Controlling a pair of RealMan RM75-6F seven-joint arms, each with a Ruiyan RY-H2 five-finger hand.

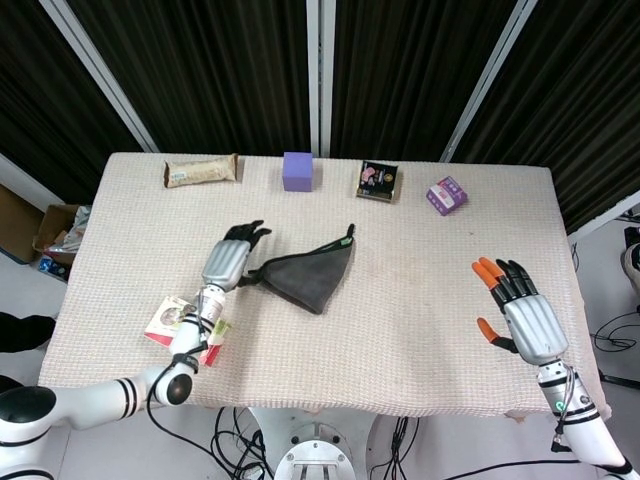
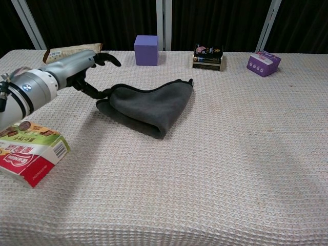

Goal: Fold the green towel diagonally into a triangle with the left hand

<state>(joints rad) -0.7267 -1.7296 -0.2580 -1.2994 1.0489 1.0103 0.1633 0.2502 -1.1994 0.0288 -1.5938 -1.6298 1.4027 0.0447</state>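
The dark grey-green towel [image 1: 305, 275] [image 2: 148, 105] lies folded flat in a rough triangle at the table's middle left, with a small loop at its far corner. My left hand [image 1: 228, 262] [image 2: 77, 72] hovers just left of the towel's left corner with fingers spread and nothing in them. Its thumb tip is close to that corner; whether it touches cannot be told. My right hand [image 1: 520, 315] hovers open, palm down, near the table's right front, far from the towel. The chest view does not show the right hand.
Along the far edge stand a wrapped snack bar [image 1: 200, 171], a purple cube [image 1: 298, 170], a small dark box [image 1: 378, 180] and a small purple box [image 1: 447, 195]. A colourful carton [image 1: 175, 320] [image 2: 28, 154] lies under my left forearm near the front left.
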